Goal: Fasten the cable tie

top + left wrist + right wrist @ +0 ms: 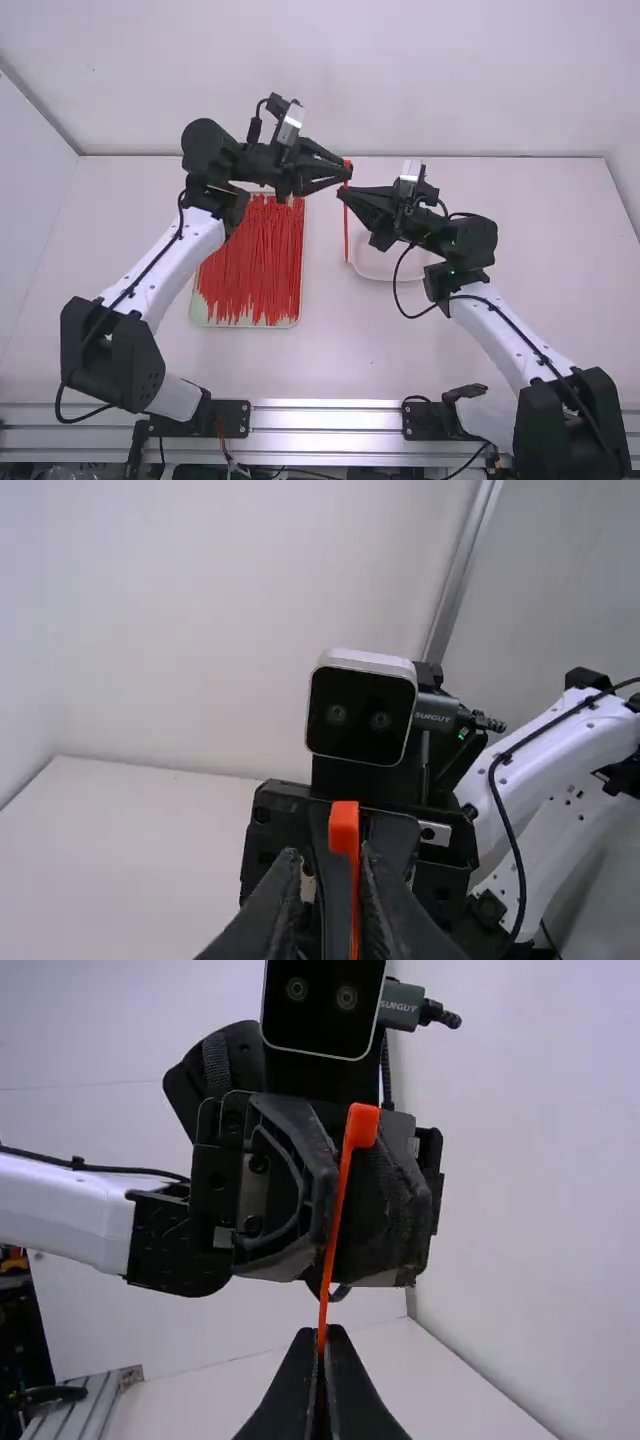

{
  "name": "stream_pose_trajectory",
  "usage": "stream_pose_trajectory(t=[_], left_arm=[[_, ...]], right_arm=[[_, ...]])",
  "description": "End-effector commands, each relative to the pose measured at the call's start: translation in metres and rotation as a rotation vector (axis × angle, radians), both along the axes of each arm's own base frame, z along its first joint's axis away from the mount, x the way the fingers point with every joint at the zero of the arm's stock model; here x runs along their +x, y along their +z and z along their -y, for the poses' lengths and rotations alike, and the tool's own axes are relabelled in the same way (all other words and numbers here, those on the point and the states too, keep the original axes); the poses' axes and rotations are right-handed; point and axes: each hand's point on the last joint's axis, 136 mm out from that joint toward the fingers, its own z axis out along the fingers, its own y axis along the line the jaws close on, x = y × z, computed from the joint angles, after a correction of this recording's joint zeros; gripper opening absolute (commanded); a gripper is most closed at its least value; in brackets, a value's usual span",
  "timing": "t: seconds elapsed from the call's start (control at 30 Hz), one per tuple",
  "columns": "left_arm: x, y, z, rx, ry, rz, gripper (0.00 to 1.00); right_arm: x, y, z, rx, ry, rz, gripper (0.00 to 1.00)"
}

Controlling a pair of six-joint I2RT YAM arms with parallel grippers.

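Thin red plastic cable tie (346,232) being held upright above the desk (450,340).
Head being clenched by left tool (343,171), strap by right tool (346,196); no loop yet, fastening judged outstanding.

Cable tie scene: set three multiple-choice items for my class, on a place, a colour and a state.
1. Where do the spare ties lie? A in a gripper; B on the tray; C on the floor.
2. What colour is the held cable tie? A blue; B white; C red-orange.
3. The right gripper is: A shut on the cable tie; B wide open; C shut on a pen.
Answers: B, they cover the tray; C, both wrist views show it red-orange; A, it pinches the tie.
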Motion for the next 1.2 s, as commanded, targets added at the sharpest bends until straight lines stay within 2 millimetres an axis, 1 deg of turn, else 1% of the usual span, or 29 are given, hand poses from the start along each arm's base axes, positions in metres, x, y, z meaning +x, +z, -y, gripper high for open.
stream_pose_trajectory(t=[0.0, 0.03, 0.07, 0.1, 0.37, 0.43, 0.47, 0.5, 0.53, 0.57, 0.6, 0.77, 0.9, 1.03, 1.07, 1.1, 1.17], left_arm=[[-0.004, 0.014, 0.001, -0.016, 0.004, 0.032, 0.10], [-0.003, 0.014, 0.001, -0.016, 0.003, 0.025, 0.06], [-0.004, 0.014, 0.001, -0.016, 0.003, 0.025, 0.05], [-0.004, 0.015, 0.001, -0.017, 0.002, 0.021, 0.02], [-0.005, 0.016, 0.001, -0.019, 0.000, 0.029, 0.02], [-0.004, 0.016, 0.001, -0.019, 0.003, 0.007, 0.02], [-0.003, 0.017, 0.001, -0.021, 0.009, -0.010, 0.02], [-0.002, 0.018, 0.001, -0.024, 0.013, -0.019, 0.02], [-0.001, 0.018, 0.001, -0.026, 0.016, -0.019, 0.02], [-0.001, 0.018, 0.001, -0.026, 0.016, -0.020, 0.02], [-0.001, 0.018, 0.001, -0.025, 0.015, -0.024, 0.02], [0.009, 0.018, -0.010, -0.024, 0.050, -0.083, 0.02], [0.017, 0.017, -0.020, -0.021, 0.078, -0.118, 0.02], [0.026, 0.015, -0.032, -0.016, 0.111, -0.161, 0.02], [0.030, 0.013, -0.035, -0.014, 0.124, -0.193, 0.02], [0.031, 0.012, -0.035, -0.013, 0.125, -0.199, 0.02], [0.033, 0.011, -0.037, -0.009, 0.130, -0.229, 0.02]], right_arm=[[-0.001, 0.009, 0.000, 0.007, 0.003, 0.028, 0.01], [-0.001, 0.009, 0.000, 0.007, 0.003, 0.028, 0.01], [-0.001, 0.009, 0.000, 0.007, 0.003, 0.029, 0.01], [-0.001, 0.009, 0.000, 0.007, 0.003, 0.028, 0.01], [-0.001, 0.009, 0.000, 0.008, 0.002, 0.029, 0.01], [-0.001, 0.009, 0.000, 0.008, 0.003, 0.029, 0.03], [-0.001, 0.009, 0.000, 0.007, 0.003, 0.028, 0.06], [-0.001, 0.009, 0.000, 0.009, 0.004, 0.024, 0.13], [-0.001, 0.009, 0.000, 0.008, 0.005, 0.025, 0.34], [-0.001, 0.009, 0.000, 0.008, 0.005, 0.025, 0.52], [-0.001, 0.009, 0.000, 0.008, 0.005, 0.025, 1.00], [0.006, 0.004, 0.004, -0.005, -0.014, -0.001, 1.00], [0.013, -0.007, 0.006, -0.025, -0.025, -0.058, 1.00], [0.011, -0.009, 0.004, -0.033, -0.015, -0.059, 1.00], [0.005, -0.011, 0.002, -0.067, 0.007, 0.005, 1.00], [0.004, -0.011, 0.001, -0.072, 0.009, 0.016, 1.00], [-0.005, -0.014, -0.003, -0.122, 0.031, 0.148, 0.99]])
